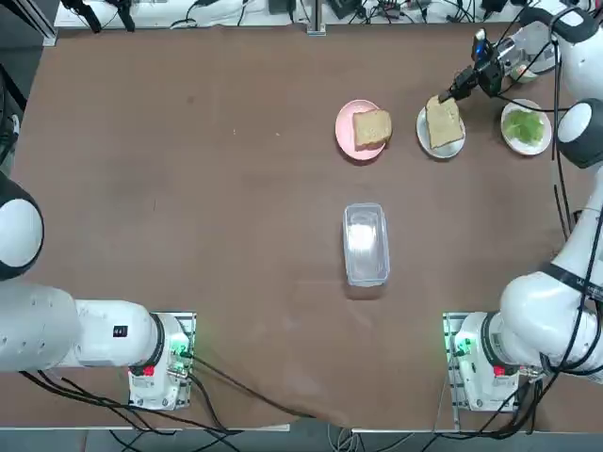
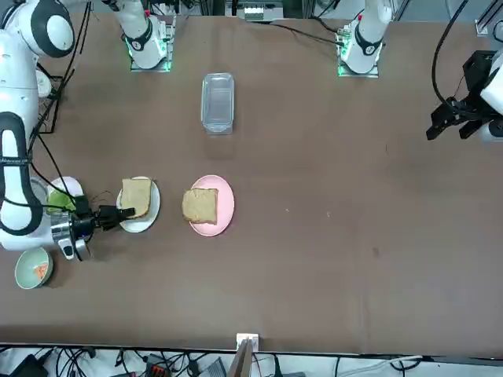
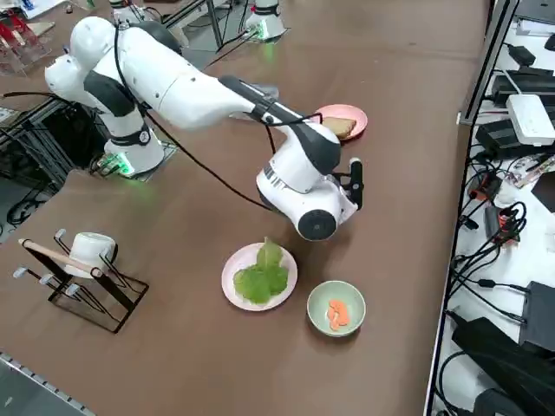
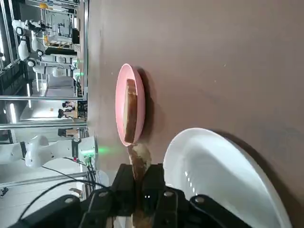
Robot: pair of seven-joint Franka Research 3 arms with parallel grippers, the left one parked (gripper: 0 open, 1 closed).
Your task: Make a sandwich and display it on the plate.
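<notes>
Bread slice [image 1: 444,121] over the white plate [image 1: 423,133], far right part of the worktop [image 1: 188,207]. In the top view its long axis runs roughly 12 to 6 o'clock, leaning slightly toward 11; its 12 o'clock edge lies under the fingertips. In the wrist view the slice [image 4: 138,166] stands on edge between the two fingers [image 4: 122,183], tilted and lifted off the plate [image 4: 228,175], which shows bare white under it.

Right hand [image 1: 455,92] at the slice's 1 o'clock corner in the top view, clenched on the bread slice by its edge. Front view: hand [image 2: 111,214] reaches in level from the plate's 9 o'clock side.

Second bread slice [image 1: 372,127] lies flat on the pink plate [image 1: 345,132], at 9 o'clock of the white plate, just beside it, not touching.

Lettuce leaves [image 1: 524,125] on another white plate [image 1: 544,142] at 3 o'clock of the held slice. Green bowl [image 3: 316,316] with orange bits [image 3: 336,314] next to the lettuce plate in the side view.

Clear lidded container [image 1: 366,243] at mid-worktop, long axis 12 to 6 o'clock, well apart from the plates.
</notes>
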